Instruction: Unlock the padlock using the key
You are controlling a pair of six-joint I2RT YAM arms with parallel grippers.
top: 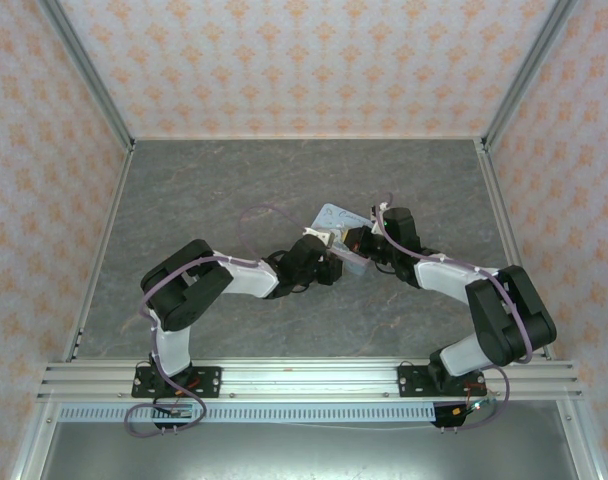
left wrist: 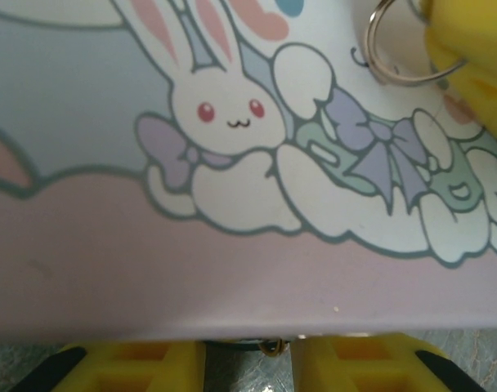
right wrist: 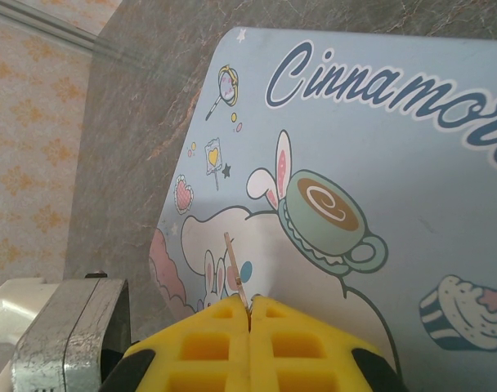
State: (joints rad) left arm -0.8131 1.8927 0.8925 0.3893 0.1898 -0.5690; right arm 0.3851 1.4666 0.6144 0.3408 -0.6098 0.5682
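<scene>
While tight on the key (right wrist: pixel 235 273), right tool (right wrist: pixel 249 309) over tin (right wrist: pixel 412 204).

Grey marbled tabletop (top: pixel 234 190); pale blue cartoon tin (top: pixel 334 215) (rabbit print) apparently resting on it near centre.

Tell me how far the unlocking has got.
Done: the right fingers are shut on a thin metal blade, seemingly the key, its ring showing against the Cinnamoroll tin box. In hand: the left fingers flank the small dark padlock at the tin's front edge. Left: inserting and turning the key; nothing shows the padlock open.
</scene>
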